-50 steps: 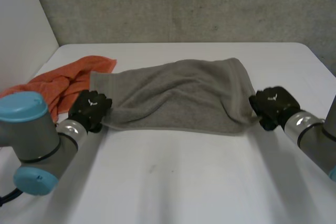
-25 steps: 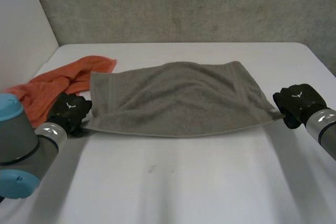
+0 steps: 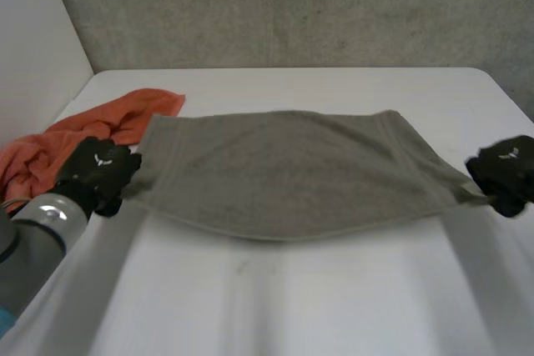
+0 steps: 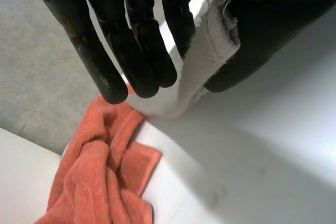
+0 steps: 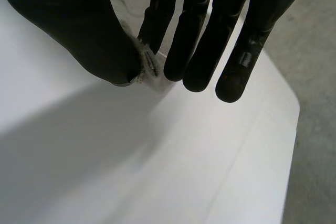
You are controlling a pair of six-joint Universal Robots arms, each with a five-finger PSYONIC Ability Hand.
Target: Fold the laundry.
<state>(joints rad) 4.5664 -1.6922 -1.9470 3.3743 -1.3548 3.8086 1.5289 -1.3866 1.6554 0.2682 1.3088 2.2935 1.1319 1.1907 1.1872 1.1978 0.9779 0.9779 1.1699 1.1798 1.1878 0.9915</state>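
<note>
A grey towel hangs stretched flat between my two hands above the white table, its near edge sagging a little. My left hand pinches the towel's near left corner; its wrist view shows the towel edge clamped between thumb and straight fingers. At the opposite end my right hand holds the near right corner, and the right wrist view has a tuft of towel squeezed between its thumb and fingers.
An orange cloth lies crumpled at the table's left side, behind my left hand; in the left wrist view the orange cloth sits beyond the fingertips. A grey wall rises behind the table. The table's right edge runs close to my right hand.
Both hands have moved apart and outward, pulling the rumpled towel out flat and taut and raising it off the table.
</note>
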